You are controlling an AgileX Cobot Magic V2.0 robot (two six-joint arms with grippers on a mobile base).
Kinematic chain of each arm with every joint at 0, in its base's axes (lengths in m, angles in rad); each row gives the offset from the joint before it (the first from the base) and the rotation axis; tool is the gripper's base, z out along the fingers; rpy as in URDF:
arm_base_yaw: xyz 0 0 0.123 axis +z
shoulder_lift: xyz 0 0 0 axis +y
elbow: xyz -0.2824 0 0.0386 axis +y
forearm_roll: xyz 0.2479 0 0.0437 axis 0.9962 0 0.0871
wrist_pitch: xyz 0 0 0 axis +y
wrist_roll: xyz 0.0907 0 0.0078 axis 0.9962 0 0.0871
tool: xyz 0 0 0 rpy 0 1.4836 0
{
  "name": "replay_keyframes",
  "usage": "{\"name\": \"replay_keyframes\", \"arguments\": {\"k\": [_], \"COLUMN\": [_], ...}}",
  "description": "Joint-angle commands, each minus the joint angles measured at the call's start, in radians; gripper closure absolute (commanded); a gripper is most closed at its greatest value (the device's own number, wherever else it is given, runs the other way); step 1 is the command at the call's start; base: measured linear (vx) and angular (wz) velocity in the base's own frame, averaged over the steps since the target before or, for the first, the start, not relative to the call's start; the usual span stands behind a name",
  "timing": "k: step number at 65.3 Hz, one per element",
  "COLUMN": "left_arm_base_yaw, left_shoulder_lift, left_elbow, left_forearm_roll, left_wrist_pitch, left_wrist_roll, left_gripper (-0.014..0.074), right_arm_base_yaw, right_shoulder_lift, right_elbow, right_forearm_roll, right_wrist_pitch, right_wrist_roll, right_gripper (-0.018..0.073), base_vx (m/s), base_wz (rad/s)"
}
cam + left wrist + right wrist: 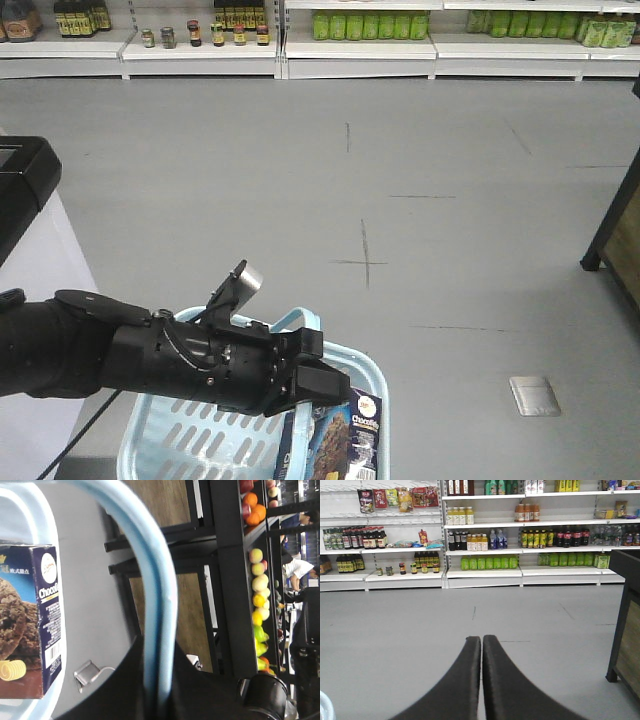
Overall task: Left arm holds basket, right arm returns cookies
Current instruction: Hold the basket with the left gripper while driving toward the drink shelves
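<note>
grey shop floor [450,200]; left gripper [159,647] clamps basket [175,435] by its handle [150,555]; right gripper [481,645] closed, empty.

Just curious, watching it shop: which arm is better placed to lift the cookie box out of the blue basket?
Probably the right. The right pincer is shut on nothing, while the left pincer is clamped on the basket handle, with the cookie box standing in the basket.

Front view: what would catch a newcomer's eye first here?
The bulky black left arm fills the lower left, the left gripper closed on the handle of the light blue basket. A navy ChocoFello cookie box stands inside it, at the right. In the right wrist view, the right gripper is shut and empty, facing stocked shelves.
</note>
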Motion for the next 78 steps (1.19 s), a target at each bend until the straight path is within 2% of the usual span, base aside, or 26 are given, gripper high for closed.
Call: {"name": "replay_keyframes", "arguments": {"k": [1,78], "left_arm_base_yaw": [-0.006,-0.006], "left_shoulder_lift": [-0.049,-0.049], "left_elbow": [-0.027,-0.027], "left_forearm_roll": [-0.056,-0.056], "left_wrist_pitch": [0.060,0.061], "left_wrist_roll": [0.003,0.003], "left_gripper": [0.0603,0.0603], "right_arm_base_yaw": [-0.006,-0.006], "right_shoulder_lift": [-0.007,-0.007], "right_elbow": [0.000,0.000], "right_forearm_roll": [-0.006,-0.006], "right_wrist_pitch": [-0.079,-0.078], "right_wrist_roll": [0.000,0.000], "right_gripper": [0.0568,0.0568], "base_vx": [0.40,0.42], "base_wz": [0.09,0.01]}}
